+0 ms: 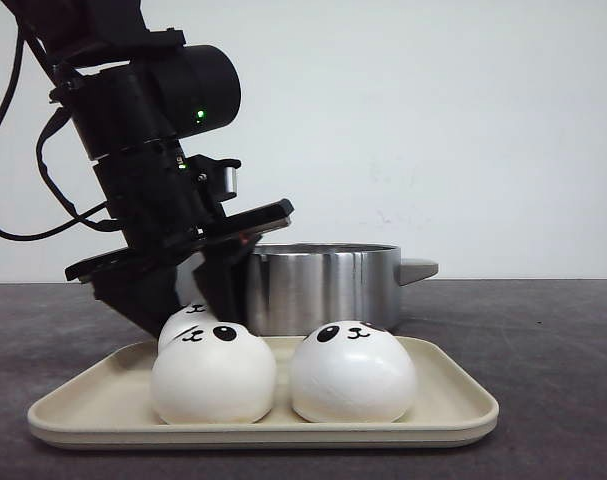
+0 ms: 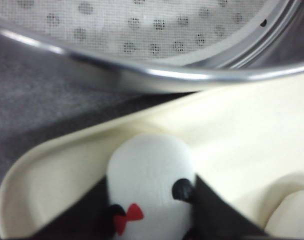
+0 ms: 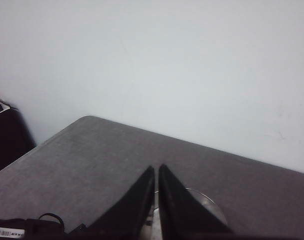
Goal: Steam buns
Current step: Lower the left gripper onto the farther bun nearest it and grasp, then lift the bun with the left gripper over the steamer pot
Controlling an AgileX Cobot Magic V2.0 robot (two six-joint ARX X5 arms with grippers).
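Observation:
Three white panda-face buns show on the cream tray point(image 1: 463, 410): two in front point(image 1: 213, 375) point(image 1: 353, 370) and one behind at the left point(image 1: 186, 318). My left gripper point(image 1: 188, 300) reaches down onto that back bun. In the left wrist view it point(image 2: 150, 187) is closing on this bun point(image 2: 146, 160), which has black ears and a red bow and is squeezed narrow between the fingers. A fourth bun is out of view. My right gripper point(image 3: 157, 172) is outside the front view; its fingers are nearly together on nothing, with what looks like a glass lid point(image 3: 207, 205) on the table beyond them.
A steel pot point(image 1: 323, 285) with a side handle stands just behind the tray. Its perforated steamer insert point(image 2: 141, 30) shows close ahead of the held bun. The dark grey table point(image 1: 553, 340) runs back to a white wall.

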